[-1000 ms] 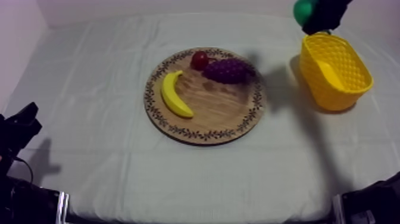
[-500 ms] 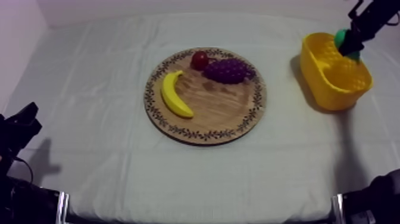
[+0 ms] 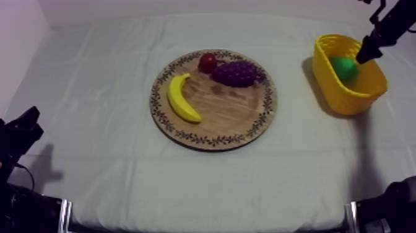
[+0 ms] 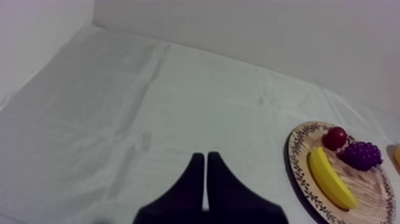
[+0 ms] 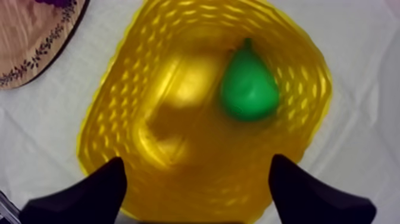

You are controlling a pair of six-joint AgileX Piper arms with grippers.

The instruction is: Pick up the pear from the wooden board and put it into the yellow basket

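We are hovering our right gripper (image 5: 196, 173) over the basket (image 3: 335, 93), fingers now wide apart and empty; the pear (image 5: 247, 89), just released, is lying inside, so the task looks done.

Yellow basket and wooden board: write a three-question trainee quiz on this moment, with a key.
1. True or false: the pear lies inside the yellow basket.
2. Pick one. The right gripper is: A) open over the basket; B) shut on the pear; C) resting on the board.
3. Short answer: which fruits lie on the wooden board?

Key: 1 true. 2 A. 3 banana, bunch of grapes, small red fruit.
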